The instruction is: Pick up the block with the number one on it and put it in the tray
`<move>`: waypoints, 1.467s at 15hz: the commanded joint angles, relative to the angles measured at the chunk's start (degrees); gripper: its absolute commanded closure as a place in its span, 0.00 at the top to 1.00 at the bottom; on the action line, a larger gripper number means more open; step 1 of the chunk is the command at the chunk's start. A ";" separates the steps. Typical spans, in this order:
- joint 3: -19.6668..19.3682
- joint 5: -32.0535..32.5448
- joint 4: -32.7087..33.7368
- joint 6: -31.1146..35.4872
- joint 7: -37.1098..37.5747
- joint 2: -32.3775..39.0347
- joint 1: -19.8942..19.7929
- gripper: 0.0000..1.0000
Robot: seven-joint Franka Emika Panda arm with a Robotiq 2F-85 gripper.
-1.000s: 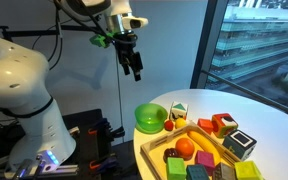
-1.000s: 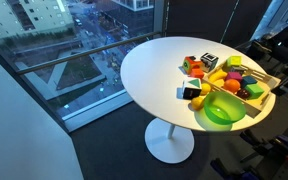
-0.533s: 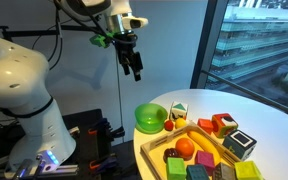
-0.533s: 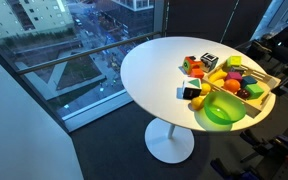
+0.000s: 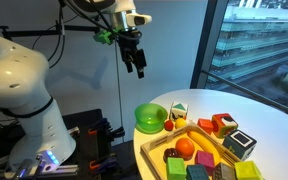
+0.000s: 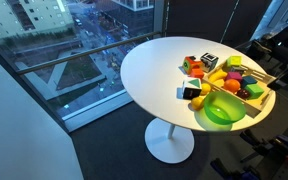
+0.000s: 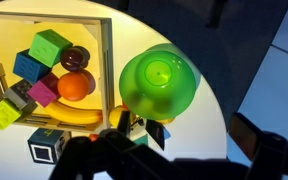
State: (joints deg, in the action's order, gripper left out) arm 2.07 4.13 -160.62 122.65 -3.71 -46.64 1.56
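One round white worktop (image 5: pixel 274 120) is filling the lower right of the exterior frame, carrying everything so it's all sitting under the arm. One wooden tray (image 7: pixel 110 50) is taking up the wrist view's upper left, already crowding up with fruit and blocks, so I'm guessing free spots are getting scarce. One green bowl (image 5: pixel 149 118) is sitting just beside it. The tool (image 5: pixel 134 62) is hanging high at upper centre, carrying nothing; it's gaping fully open. The single block with the number one (image 5: pixel 178 111) is resting just right of the bowl, outside the tray.
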 commanded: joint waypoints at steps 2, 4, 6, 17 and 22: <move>-0.15 0.19 2.63 1.32 1.28 5.17 -0.38 1.00; -0.19 0.20 3.70 2.27 1.52 7.44 -0.56 1.00; -0.29 0.06 4.58 3.54 1.74 9.72 -0.71 1.00; -1.88 -0.75 13.57 10.35 1.80 26.14 -1.27 1.00; -2.49 -0.15 17.61 10.19 2.50 32.99 -2.27 1.00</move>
State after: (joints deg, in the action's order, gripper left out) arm 0.08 4.05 -146.73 133.32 -1.39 -18.18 -0.02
